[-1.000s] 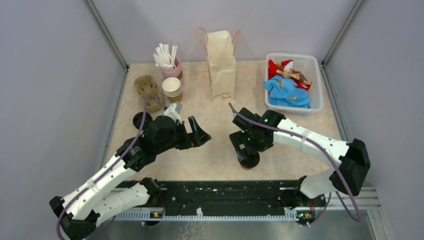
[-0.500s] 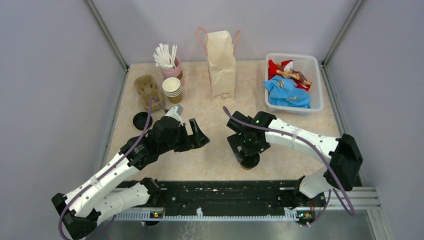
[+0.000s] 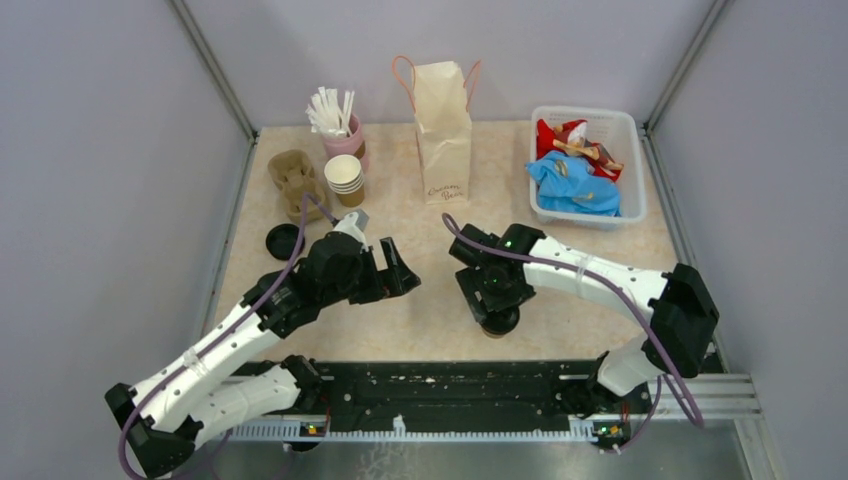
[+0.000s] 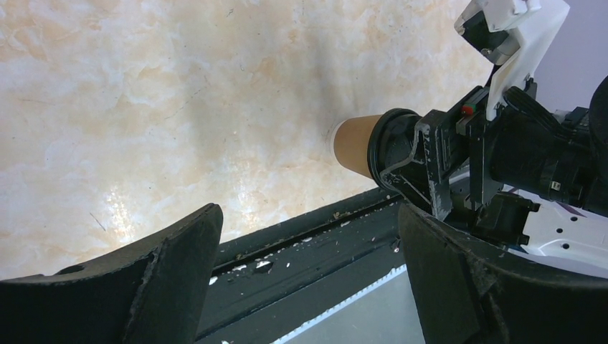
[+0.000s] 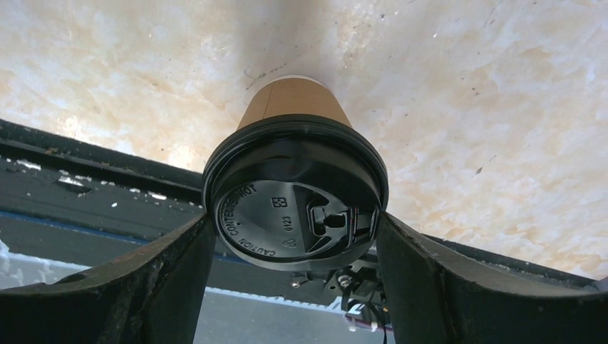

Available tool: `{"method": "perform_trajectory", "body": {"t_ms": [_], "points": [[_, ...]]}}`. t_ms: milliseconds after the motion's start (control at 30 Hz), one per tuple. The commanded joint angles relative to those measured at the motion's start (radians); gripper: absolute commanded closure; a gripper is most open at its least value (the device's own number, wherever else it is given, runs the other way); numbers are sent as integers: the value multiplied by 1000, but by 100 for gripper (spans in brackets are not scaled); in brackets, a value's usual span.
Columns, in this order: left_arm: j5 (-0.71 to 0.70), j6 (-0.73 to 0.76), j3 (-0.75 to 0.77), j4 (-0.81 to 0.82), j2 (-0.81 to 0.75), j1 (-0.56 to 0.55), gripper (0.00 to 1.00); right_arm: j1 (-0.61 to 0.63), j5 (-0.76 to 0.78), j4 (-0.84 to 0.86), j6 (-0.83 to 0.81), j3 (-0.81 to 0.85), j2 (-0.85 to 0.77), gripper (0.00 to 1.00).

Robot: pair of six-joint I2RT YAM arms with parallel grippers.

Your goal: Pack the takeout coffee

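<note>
A small brown paper cup of takeout coffee [image 5: 294, 107] with a black lid [image 5: 297, 208] stands upright near the table's front edge. It also shows as a brown cup [image 4: 355, 143] in the left wrist view. My right gripper [image 5: 295, 222] is lowered over it, one finger pressing each side of the lid's rim. From above, the lid [image 3: 500, 323] peeks out under the right gripper [image 3: 497, 305]. My left gripper [image 3: 395, 268] hovers to the left, open and empty [image 4: 308, 222]. A second black lid [image 3: 284, 241] sits at the table's left edge. The paper bag [image 3: 443, 120] stands upright at the back.
Back left hold a pink cup of straws [image 3: 343, 135], a stack of lidless cups [image 3: 345, 178] and a cardboard carrier [image 3: 290, 175]. A white bin [image 3: 634, 160] of packets is back right. The black rail [image 3: 450, 385] runs just in front of the cup.
My right gripper's jaws have come in from wide open onto the lid, and the right arm has shifted slightly left. The left arm has barely moved.
</note>
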Motion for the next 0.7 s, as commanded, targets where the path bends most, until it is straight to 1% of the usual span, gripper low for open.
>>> {"method": "perform_trajectory", "body": {"t_ms": [0,67,200,267,400,467,533,667], "points": [[-7,12,19,27,9,4,2,-21,110,15,25,-34,-23,25],[-7,14,22,29,16,4,2,-92,126,54,2,-75,-49,25],[2,25,32,44,39,4,2,-332,143,158,-102,-133,-88,26],[8,34,45,48,62,4,2,-439,143,206,-158,-135,-85,26],[20,59,69,56,103,6,2,-624,130,304,-218,-111,-46,26],[31,68,77,66,122,9,2,-684,123,343,-239,-107,-3,26],[41,74,86,73,139,10,2,-714,143,352,-253,-99,41,26],[41,79,95,75,154,12,2,-731,159,372,-242,-133,72,24]]}}
